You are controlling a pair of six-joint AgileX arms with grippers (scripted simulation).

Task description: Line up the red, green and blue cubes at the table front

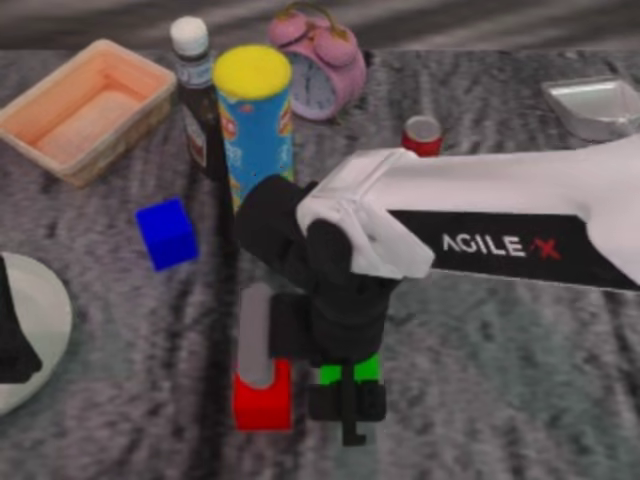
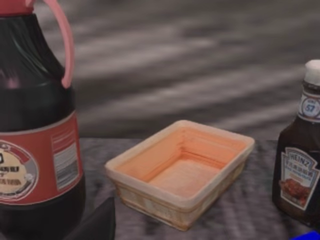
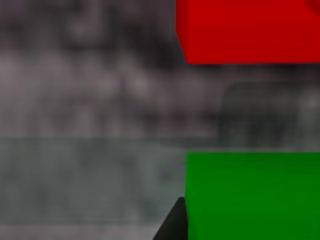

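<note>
- The basket (image 1: 85,108) at the bench's (image 1: 500,380) far left holds nothing.
- The right claw (image 1: 345,385) is down over the green cube (image 1: 352,369) near the front, hiding most of it; its grip can't be made out.
- The red cube (image 1: 262,398) sits just left of it.
- The blue cube (image 1: 167,233) lies farther back left.
- The left arm (image 1: 15,345) is cut off at the left edge.

- A shallow basket (image 1: 85,108) at the back left.
- A dark sauce bottle (image 1: 197,95) beside a tall yellow-lidded crisp tube (image 1: 255,120).
- A pink alarm clock (image 1: 318,62).
- A small red can (image 1: 422,135).
- A clear tray (image 1: 598,105) at the back right.
- A white plate (image 1: 40,330) at the left edge.
</note>
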